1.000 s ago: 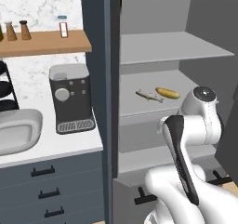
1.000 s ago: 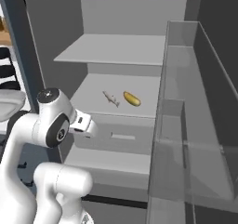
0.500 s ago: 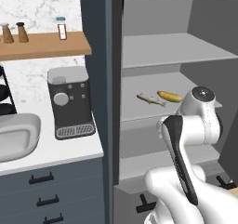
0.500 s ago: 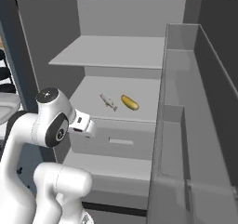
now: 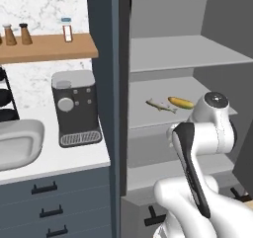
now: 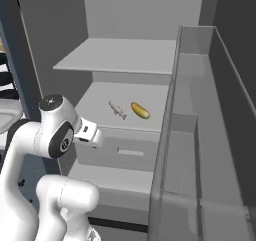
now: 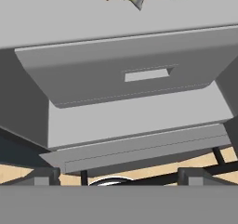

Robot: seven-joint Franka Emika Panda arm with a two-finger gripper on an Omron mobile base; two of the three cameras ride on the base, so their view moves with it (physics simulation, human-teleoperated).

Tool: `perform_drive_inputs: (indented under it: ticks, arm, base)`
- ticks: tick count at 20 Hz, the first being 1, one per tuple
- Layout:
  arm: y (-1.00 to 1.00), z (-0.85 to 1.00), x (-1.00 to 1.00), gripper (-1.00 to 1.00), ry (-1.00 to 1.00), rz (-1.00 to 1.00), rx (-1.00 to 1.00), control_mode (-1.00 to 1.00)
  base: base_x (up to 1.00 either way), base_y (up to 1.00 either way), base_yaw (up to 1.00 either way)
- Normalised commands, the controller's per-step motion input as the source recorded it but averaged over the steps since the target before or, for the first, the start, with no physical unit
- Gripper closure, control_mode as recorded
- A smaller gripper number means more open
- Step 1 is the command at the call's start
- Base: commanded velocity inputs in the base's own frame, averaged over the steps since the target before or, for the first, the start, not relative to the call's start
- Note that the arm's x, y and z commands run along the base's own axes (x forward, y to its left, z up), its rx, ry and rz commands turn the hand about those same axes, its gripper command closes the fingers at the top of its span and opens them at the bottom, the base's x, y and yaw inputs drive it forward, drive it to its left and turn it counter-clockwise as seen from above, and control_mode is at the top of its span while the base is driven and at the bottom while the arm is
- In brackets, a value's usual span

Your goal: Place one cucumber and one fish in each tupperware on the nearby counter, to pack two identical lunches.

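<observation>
Fridge open; fish [image 5: 160, 105] beside cucumber [image 5: 181, 102] on middle shelf [image 6: 102, 107], maybe just apart. Gripper [image 7: 119, 180] low before drawer [image 7: 139, 72], jaws spread, holding nothing. Tupperware [image 5: 17, 143] on counter [image 5: 74, 158].

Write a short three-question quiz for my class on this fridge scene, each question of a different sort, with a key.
1. True or false: the fish and the cucumber lie side by side on the same fridge shelf.
2. Multiple choice: in the left base view, what stands on the counter right beside the fridge? A) a toaster B) a coffee machine C) a kettle
3. Fill in: below the shelf with the food sits a closed grey ____ with a slot handle.

Key
1. True: they lie next to each other, apart from the gripper.
2. B
3. drawer
</observation>
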Motion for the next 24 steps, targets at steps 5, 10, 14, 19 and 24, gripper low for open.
perform_drive_inputs:
  ticks: [5,10,14,19,24]
  arm:
    - [0.00,0.00,0.00,-1.00,0.00,0.00,0.00,1.00]
    - [0.00,0.00,0.00,-1.00,0.00,0.00,0.00,1.00]
    - [0.00,0.00,0.00,-1.00,0.00,0.00,0.00,1.00]
    - [0.00,0.03,0.03,-1.00,-0.02,0.00,0.00,-1.00]
    - [-0.01,0.32,0.41,-1.00,-0.12,0.13,-0.07,-1.00]
  base:
    - [0.08,-0.39,-0.04]
    - [0.00,0.00,0.00]
    - [0.00,0.00,0.00]
    - [0.00,0.00,0.00]
    - [0.00,0.00,0.00]
